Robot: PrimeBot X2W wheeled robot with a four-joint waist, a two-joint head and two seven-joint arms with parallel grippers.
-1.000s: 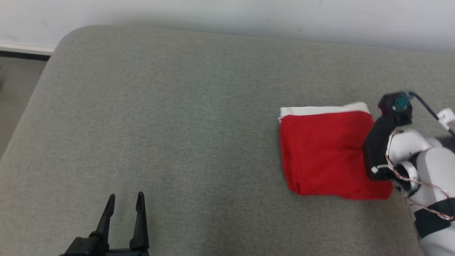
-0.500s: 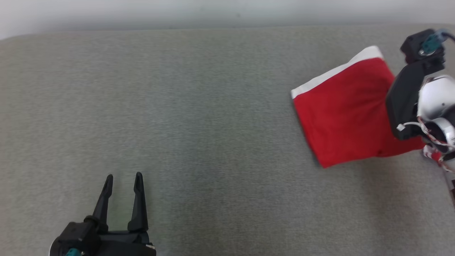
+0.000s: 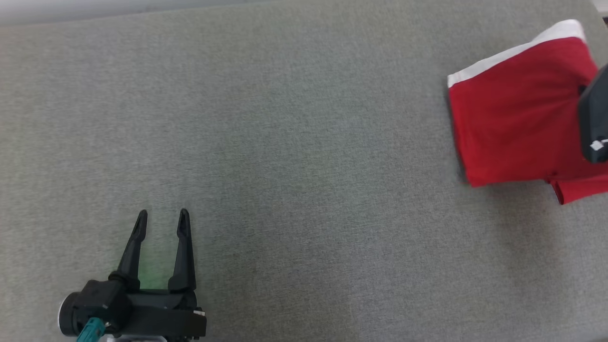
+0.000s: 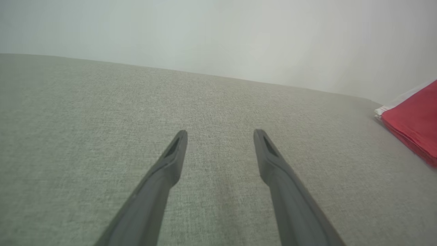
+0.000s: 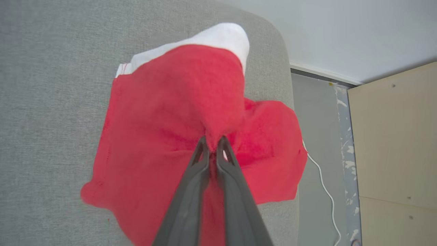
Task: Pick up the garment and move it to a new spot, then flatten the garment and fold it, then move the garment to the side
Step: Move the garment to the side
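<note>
The folded red garment with a white band along one edge hangs at the far right of the grey padded table, by its right end. My right gripper is shut on a pinch of the red cloth, which drapes down around the fingers. A dark part of that arm covers the garment's right side in the head view. My left gripper stands open at the lower left, well away from the garment, with nothing between its fingers. The garment's corner shows at the right edge of the left wrist view.
The table's right end drops off to a grey floor with a white cable on it. A pale wooden panel stands beside that. A white wall runs behind the table.
The right gripper has carried the garment rightward toward the table's end, tilting it. The head camera has turned, so the whole scene has shifted. The left gripper stays open.
</note>
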